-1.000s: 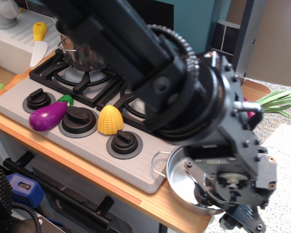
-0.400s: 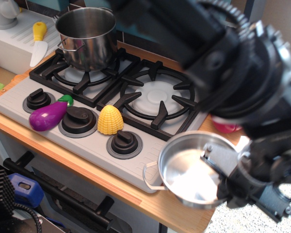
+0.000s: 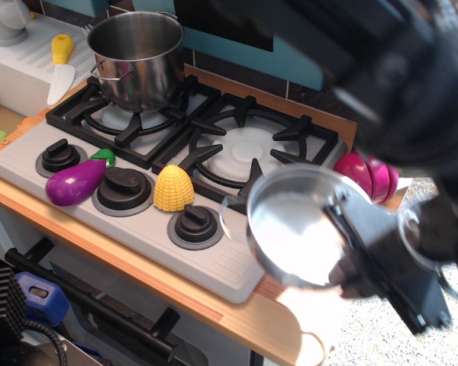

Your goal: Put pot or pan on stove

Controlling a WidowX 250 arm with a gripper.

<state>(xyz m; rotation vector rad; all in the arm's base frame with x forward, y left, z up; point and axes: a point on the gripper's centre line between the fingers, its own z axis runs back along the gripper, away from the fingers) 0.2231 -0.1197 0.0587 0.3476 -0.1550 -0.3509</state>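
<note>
The shallow shiny steel pan (image 3: 290, 229) is lifted off the counter and tilted, hanging over the stove's front right corner, blurred by motion. My gripper (image 3: 359, 255) is shut on the pan's right rim, with the dark arm filling the right side of the view. The grey stove (image 3: 38, 149) has two black grates; the right grate (image 3: 248, 149) is bare, just behind and left of the pan. Three black knobs (image 3: 195, 225) line its front.
A tall steel stockpot (image 3: 137, 57) stands on the left grate. A purple eggplant (image 3: 75, 183) and a yellow corn (image 3: 173, 188) lie among the knobs. A magenta toy (image 3: 370, 174) sits at the right of the stove. A yellow-handled knife (image 3: 59, 65) lies far left.
The gripper has lifted the pan off the wooden counter edge and carried it up and back toward the right grate; the arm has risen and swung right, uncovering the stove.
</note>
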